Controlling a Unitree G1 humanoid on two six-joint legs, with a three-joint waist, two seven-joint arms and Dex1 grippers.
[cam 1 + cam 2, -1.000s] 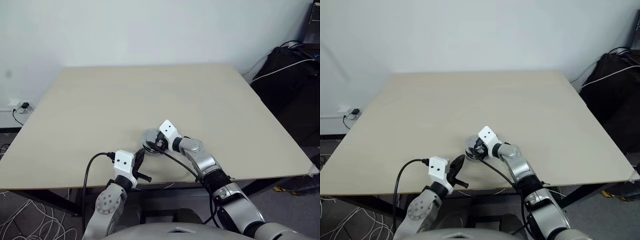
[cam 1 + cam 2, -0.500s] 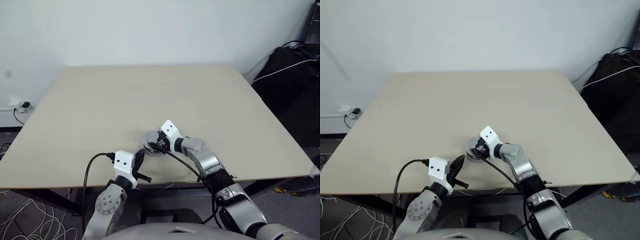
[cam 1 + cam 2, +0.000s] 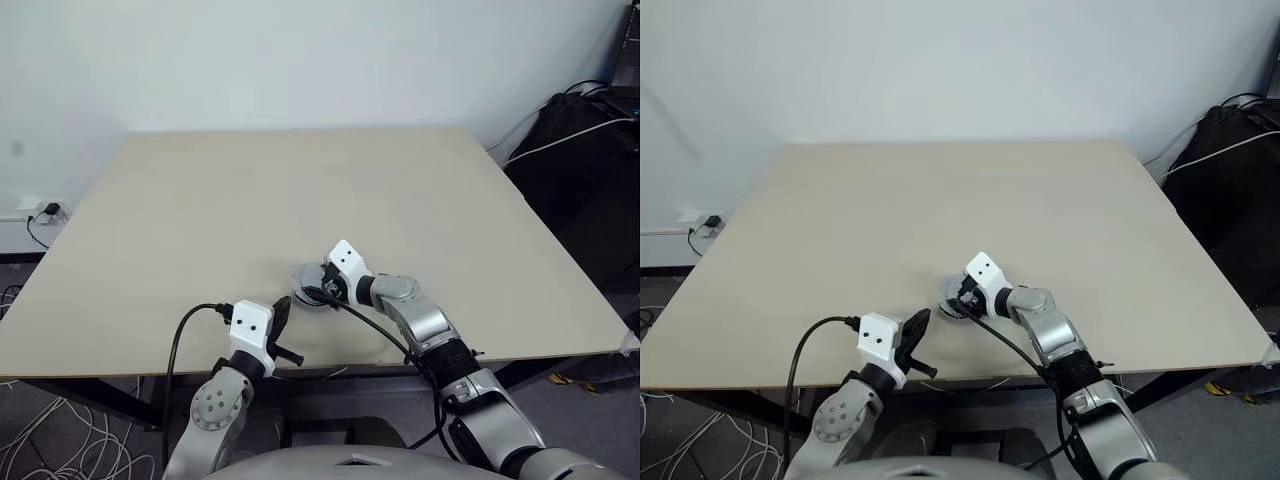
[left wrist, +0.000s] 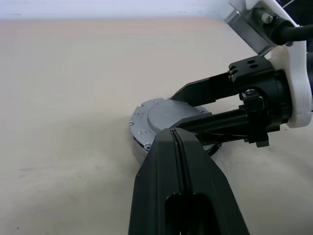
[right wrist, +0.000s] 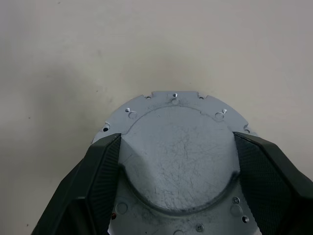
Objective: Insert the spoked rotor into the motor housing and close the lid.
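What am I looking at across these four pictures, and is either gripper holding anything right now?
This is a humanoid robot with two arms, each ending in two black fingers. The two wide pictures come from its head, looking down over a beige table. The other two come from cameras on its wrists. The only thing lying on the table is a round grey metal disc, the lid, apparently seated on the part beneath it. The right gripper straddles the lid's raised centre, a finger on each side; whether it actually squeezes it I cannot tell. The left gripper is shut and empty, near the table's front edge, pointing toward the lid.
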